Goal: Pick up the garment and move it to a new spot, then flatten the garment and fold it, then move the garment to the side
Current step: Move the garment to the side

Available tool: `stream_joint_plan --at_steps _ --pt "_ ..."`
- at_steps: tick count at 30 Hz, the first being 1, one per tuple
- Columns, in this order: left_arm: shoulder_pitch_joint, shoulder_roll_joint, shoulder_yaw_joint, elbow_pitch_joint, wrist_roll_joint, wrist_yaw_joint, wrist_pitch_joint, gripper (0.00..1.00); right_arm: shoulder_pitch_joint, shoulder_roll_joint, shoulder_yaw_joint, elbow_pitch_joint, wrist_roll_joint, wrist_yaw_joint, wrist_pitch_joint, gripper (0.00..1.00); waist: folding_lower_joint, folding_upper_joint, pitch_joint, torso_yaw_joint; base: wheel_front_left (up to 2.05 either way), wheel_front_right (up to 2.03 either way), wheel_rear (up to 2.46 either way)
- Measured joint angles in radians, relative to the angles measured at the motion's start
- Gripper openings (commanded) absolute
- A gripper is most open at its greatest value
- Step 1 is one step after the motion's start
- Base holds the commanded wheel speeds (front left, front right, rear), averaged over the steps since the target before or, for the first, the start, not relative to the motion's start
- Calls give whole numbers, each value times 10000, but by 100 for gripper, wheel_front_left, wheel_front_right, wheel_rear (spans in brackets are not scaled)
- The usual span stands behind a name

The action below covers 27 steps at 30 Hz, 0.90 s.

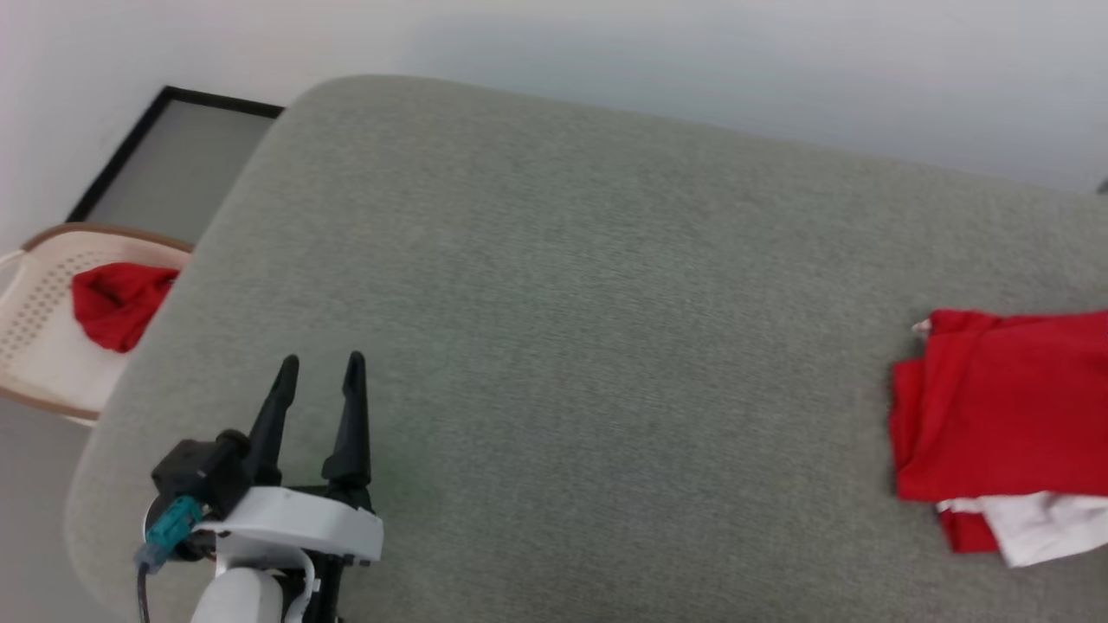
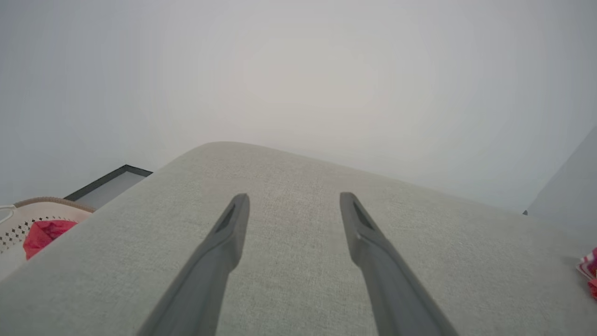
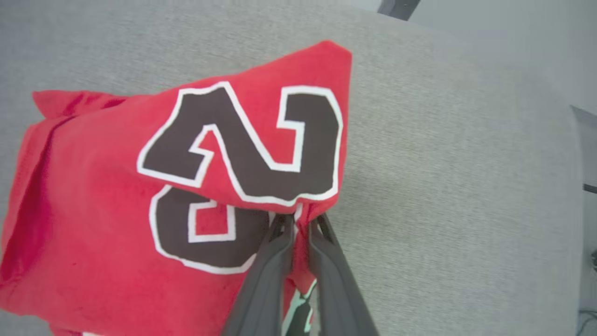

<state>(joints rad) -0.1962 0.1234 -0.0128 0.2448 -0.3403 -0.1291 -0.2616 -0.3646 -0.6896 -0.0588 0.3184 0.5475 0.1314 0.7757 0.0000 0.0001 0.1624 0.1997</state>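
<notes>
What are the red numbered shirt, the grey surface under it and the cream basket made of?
Red shirt with black white-outlined numbers: soft matte knit, cotton or polyester perhaps; it folds and creases. Grey padded surface: woven upholstery fabric, coarse weave showing. Cream perforated basket: probably smooth moulded plastic, with regular holes.

The garment (image 3: 93, 261), red with black white-outlined numerals, is pinched in the right gripper.

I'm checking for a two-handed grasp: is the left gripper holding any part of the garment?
No, the left gripper stands open over the bare grey cushion, with nothing in it.
</notes>
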Motion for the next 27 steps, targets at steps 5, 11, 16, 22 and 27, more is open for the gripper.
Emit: stream_joint_plan --at_steps 5,11,16,22,27 --pt "-304 36 -217 -33 81 0 0 100 -412 -855 276 142 107 0 -639 0 0 0 366 -392 0 0 0" --pt "-758 159 -420 -102 69 0 0 100 -988 -1967 849 366 150 0 -1336 0 0 0 924 -780 0 0 0" --pt "-1074 236 -546 -207 58 0 2 100 -1520 -3033 1540 508 59 0 -1802 0 0 0 1522 -1090 0 0 0" --pt "-1272 224 -685 -270 58 0 0 100 -1817 -3986 2360 769 -416 0 -2222 0 0 0 2050 -1276 0 0 0" --pt "-1381 244 -782 -284 48 0 0 100 -2067 -4516 3141 1093 -1152 0 -2468 0 0 0 2334 -1282 0 0 0"
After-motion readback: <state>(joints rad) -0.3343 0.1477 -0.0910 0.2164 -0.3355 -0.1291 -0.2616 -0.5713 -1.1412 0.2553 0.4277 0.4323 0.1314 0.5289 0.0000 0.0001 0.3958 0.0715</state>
